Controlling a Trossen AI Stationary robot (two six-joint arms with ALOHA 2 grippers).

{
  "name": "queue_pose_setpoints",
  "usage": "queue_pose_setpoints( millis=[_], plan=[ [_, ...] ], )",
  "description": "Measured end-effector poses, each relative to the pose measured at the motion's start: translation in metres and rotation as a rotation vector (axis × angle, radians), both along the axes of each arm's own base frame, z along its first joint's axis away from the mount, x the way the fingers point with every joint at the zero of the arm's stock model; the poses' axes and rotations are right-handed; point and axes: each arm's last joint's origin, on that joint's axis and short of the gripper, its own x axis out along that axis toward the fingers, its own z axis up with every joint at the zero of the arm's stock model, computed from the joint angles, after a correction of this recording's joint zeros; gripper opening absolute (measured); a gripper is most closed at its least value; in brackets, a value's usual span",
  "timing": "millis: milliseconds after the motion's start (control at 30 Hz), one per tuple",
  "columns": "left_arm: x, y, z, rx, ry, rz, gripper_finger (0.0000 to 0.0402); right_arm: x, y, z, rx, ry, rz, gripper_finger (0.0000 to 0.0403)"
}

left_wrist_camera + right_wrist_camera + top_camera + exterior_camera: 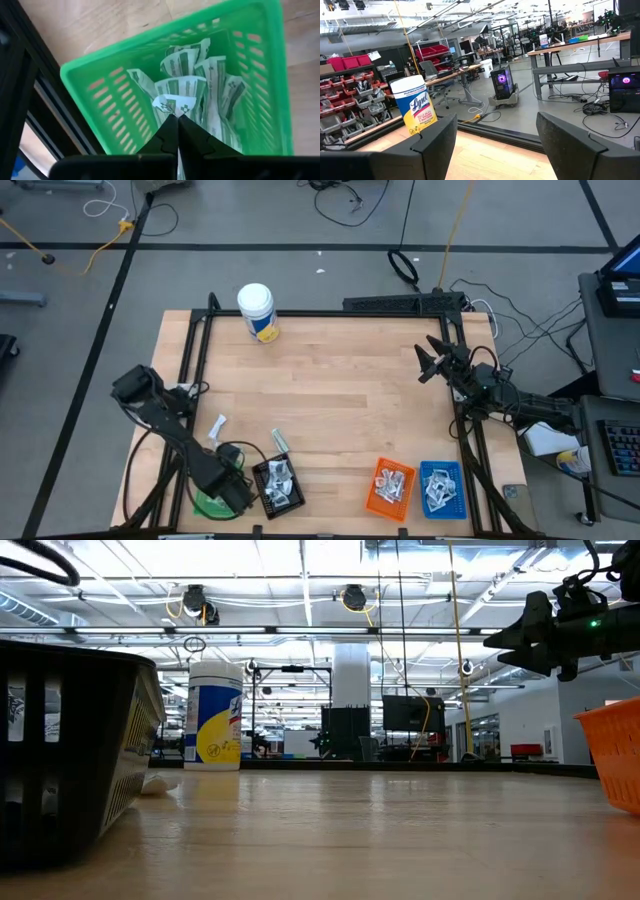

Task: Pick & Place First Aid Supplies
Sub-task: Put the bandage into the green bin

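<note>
packet (172, 106) pinched in left end effector (178, 119), above green tray (100, 90)

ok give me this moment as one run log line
left pincer: shut on packet, over green tray | right pincer: open, raised at table's right edge, empty | loose packets on table

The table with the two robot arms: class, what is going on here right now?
The left tool hangs over the green tray, shut on a small white-and-green packet. More packets like it lie in that tray. The black tray, orange tray and blue tray along the same table edge also hold packets, and two packets lie loose on the table. The right tool waits open, raised at the right side. A white bottle stands at the far edge.
</note>
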Motion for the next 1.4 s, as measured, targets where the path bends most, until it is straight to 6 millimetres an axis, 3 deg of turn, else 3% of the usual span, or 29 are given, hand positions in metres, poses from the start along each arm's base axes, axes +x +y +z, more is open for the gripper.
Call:
queue_pose_setpoints(
  millis=[233,433,567,700,867,1033,1400],
  plan=[
    [0.002,0.005,-0.001,0.022,0.023,0.007,0.0054,0.000,0.000,0.000,0.000,0.000,0.000,0.0267],
    [0.003,0.007,0.001,0.016,0.026,0.008,0.0155,0.000,0.000,0.000,0.000,0.000,0.001,0.0267],
    [0.002,0.014,0.014,-0.003,0.003,0.050,0.0216,0.000,0.000,0.000,0.000,0.000,0.000,0.0267],
    [0.000,0.026,0.033,0.008,-0.055,0.132,0.0252,0.000,0.000,0.000,0.000,0.000,0.000,0.0267],
    [-0.002,0.043,0.052,0.013,-0.097,0.238,0.0270,0.000,0.000,0.000,0.000,0.000,0.000,0.0267],
    [0.008,0.060,0.056,0.024,-0.114,0.341,0.0265,0.000,0.000,0.000,0.000,0.000,0.000,0.0267],
    [0.080,0.127,0.041,-0.020,-0.181,0.457,0.0250,0.000,0.000,0.000,0.000,0.000,0.000,0.0267]
  ],
)
